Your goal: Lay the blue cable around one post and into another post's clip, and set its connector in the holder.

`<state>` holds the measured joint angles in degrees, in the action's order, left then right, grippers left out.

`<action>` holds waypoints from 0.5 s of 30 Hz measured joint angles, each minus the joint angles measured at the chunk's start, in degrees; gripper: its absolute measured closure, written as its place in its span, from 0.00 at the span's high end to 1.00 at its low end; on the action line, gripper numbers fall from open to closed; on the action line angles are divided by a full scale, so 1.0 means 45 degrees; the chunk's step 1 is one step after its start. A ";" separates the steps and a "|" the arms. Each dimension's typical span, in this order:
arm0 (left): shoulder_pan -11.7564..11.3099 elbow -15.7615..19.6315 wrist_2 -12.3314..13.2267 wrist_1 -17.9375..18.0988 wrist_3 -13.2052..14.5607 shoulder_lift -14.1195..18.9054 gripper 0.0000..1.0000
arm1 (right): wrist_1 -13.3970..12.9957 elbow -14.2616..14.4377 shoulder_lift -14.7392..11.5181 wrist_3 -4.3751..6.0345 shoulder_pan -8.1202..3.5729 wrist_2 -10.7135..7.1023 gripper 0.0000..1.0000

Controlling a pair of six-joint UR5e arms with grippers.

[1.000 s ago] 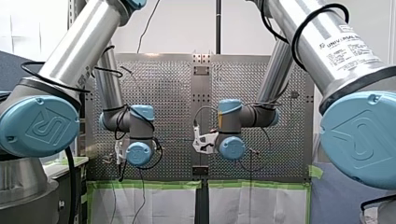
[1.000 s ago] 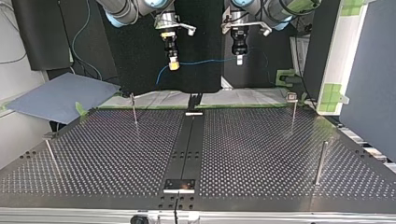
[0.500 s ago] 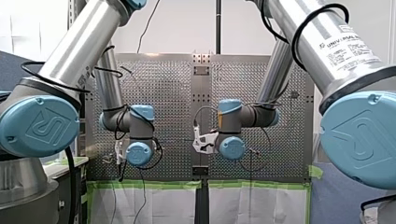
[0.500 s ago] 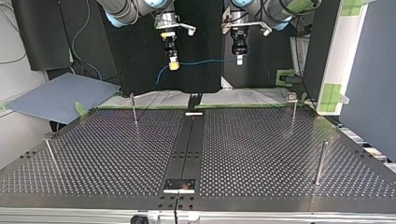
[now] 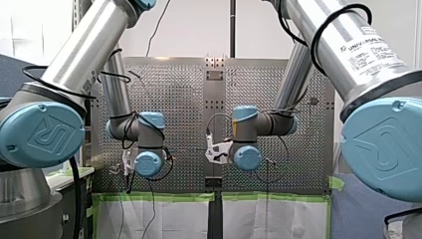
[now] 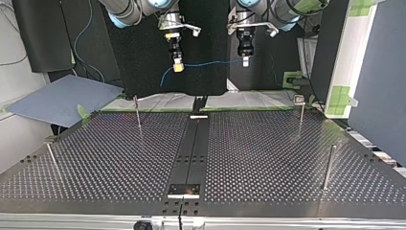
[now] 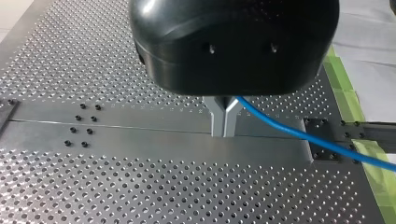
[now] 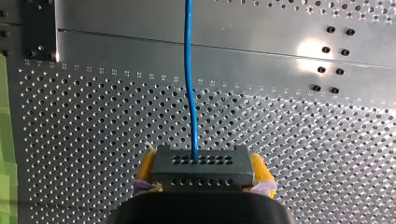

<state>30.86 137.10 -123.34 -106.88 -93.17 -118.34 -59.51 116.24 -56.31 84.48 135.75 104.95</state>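
My left gripper [image 7: 224, 123] has its metal fingers [image 7: 216, 116] pinched tight on the blue cable [image 7: 289, 133], which runs off sideways above the perforated table [image 7: 116, 186]. Over to my right gripper [image 8: 204, 161]: yellow pads [image 8: 259, 169] are clamped on the dark connector [image 8: 204, 171], with the cable leaving it straight ahead. In the top view both grippers hang high over the table's far side, and the cable is strung between them. Down below, the far-left post [image 6: 137, 112] and far-right post [image 6: 300, 117] stand well apart from the cable.
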 joint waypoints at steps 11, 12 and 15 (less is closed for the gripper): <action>-0.0217 0.0576 0.0169 0.0489 -0.0918 0.0058 0.04 | 0.0743 -0.0702 0.0056 0.0152 0.0630 -0.0032 0.00; -0.0225 0.0587 0.0222 0.0423 -0.1022 0.0154 0.04 | 0.0830 -0.0745 -0.0019 0.0208 0.0667 -0.0069 0.00; -0.0273 0.0607 0.0332 0.0146 -0.1352 0.0468 0.06 | 0.1169 -0.0847 -0.0338 0.0469 0.0734 -0.0237 0.00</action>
<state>29.63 139.83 -121.85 -106.22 -99.25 -116.23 -54.25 112.43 -57.83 86.59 139.06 103.89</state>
